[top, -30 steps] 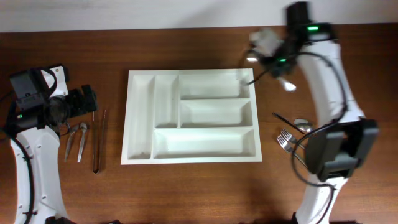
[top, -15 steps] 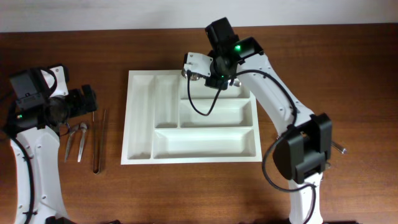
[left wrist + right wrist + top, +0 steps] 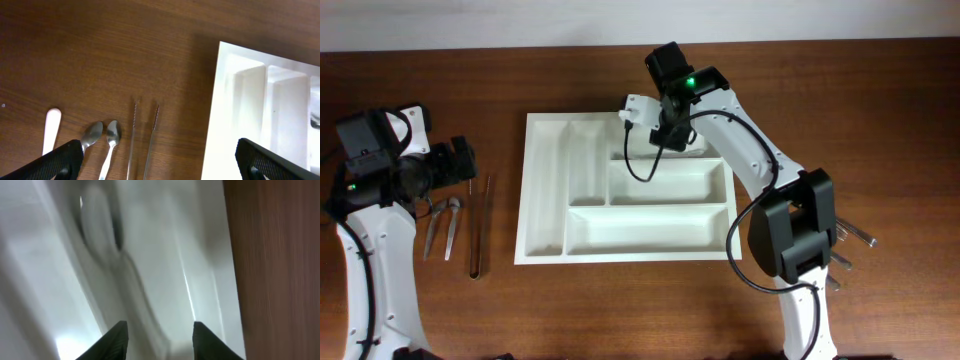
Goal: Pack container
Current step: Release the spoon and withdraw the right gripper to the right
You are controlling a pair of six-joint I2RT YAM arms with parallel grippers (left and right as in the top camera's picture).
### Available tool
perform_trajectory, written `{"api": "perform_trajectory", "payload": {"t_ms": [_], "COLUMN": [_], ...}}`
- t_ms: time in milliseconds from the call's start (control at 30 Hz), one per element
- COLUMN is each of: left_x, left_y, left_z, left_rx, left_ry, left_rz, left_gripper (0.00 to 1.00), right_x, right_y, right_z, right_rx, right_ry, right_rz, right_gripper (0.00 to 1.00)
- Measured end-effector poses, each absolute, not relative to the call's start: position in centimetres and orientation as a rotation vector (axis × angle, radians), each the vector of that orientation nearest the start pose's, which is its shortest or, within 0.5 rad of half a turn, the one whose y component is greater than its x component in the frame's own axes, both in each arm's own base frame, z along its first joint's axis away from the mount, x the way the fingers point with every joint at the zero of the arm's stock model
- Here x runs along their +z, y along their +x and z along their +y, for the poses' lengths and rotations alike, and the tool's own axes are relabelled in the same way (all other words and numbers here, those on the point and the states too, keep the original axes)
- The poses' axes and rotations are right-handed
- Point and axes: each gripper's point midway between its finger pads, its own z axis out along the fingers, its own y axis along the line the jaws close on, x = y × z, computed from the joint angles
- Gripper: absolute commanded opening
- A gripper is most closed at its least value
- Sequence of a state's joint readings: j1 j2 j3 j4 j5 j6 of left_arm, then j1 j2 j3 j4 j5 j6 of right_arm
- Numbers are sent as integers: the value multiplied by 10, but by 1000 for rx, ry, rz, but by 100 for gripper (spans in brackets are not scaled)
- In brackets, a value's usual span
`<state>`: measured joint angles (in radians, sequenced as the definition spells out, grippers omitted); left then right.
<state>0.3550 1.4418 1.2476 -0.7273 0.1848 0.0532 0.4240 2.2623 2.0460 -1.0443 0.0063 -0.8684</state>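
White plastic, the container looks light, stiff, slick; pinch its rim. Right gripper above it part-open; left gripper beside it wide.

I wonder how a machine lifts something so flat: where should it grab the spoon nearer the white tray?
Take the spoon by its handle, coming straight down from above with the jaws across its width. It lies flat on the table. The handle is slim and straight, while the rounded bowl is broader and sits close beside that of the other spoon.
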Motion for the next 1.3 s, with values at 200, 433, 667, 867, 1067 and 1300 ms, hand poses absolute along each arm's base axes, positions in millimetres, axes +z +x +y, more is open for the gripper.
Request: {"api": "perform_trajectory", "payload": {"t_ms": [200,433,667,867,1067,1300], "left_x": [193,193,193,193,193,193], "left_y": [372,372,371,371,371,371], "left_z": [104,104,104,104,104,104], "left_rx": [-56,-56,-56,-56,-57,-56], "left_ry": [-295,-295,-296,-296,-296,-296], "left_rz": [2453,2454,2455,2456,2456,2456], "left_gripper": [99,99,99,99,99,99], "right_x": [131,214,178,130,92,94], "right_y": [462,450,409,378,363,385], "right_z": [158,13,-98,-122,-131,-126], "right_rx": [-293,-325,46,286,410,548], "right_ry": [-1487,-843,-148,280,538,570], "right_rz": [2448,2674,2927,3005,2997,2867], "right_gripper": [53,54,49,49,63,94]}}
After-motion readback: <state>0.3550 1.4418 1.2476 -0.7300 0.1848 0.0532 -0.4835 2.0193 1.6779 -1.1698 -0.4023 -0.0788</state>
